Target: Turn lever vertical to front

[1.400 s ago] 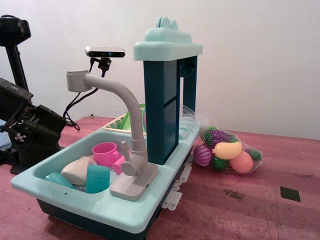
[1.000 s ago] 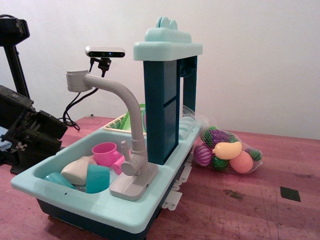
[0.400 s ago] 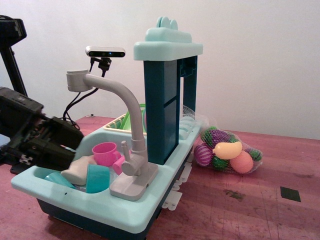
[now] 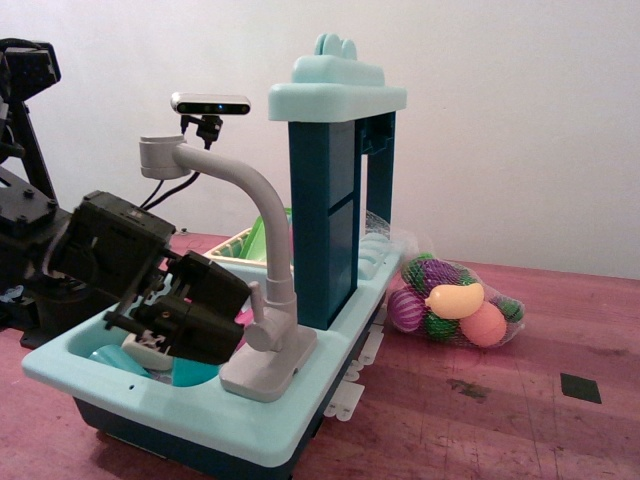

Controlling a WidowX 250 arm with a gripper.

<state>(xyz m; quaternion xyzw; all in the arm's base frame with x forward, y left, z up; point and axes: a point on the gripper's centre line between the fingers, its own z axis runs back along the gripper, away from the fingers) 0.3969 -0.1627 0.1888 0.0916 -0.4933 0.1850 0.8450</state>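
The lever [image 4: 257, 294] is a short light-grey stub standing roughly upright on the round grey knob [image 4: 264, 334] at the foot of the toy faucet. My black gripper [image 4: 236, 312] reaches in from the left over the sink basin. Its fingertips are just left of the lever, close to it or touching; I cannot tell which. I cannot tell how the jaws stand. The pink cup is almost fully hidden behind the gripper.
The tall curved faucet spout [image 4: 251, 188] rises above the gripper. The teal sink [image 4: 150, 402] holds a teal cup [image 4: 190, 373] and a beige piece [image 4: 148, 356]. A dark blue tower [image 4: 325, 220] stands behind. A net bag of toy fruit [image 4: 455, 300] lies at the right.
My gripper has moved from the far left across the sink basin to just beside the lever, now covering the pink cup. The faucet spout has shifted slightly.
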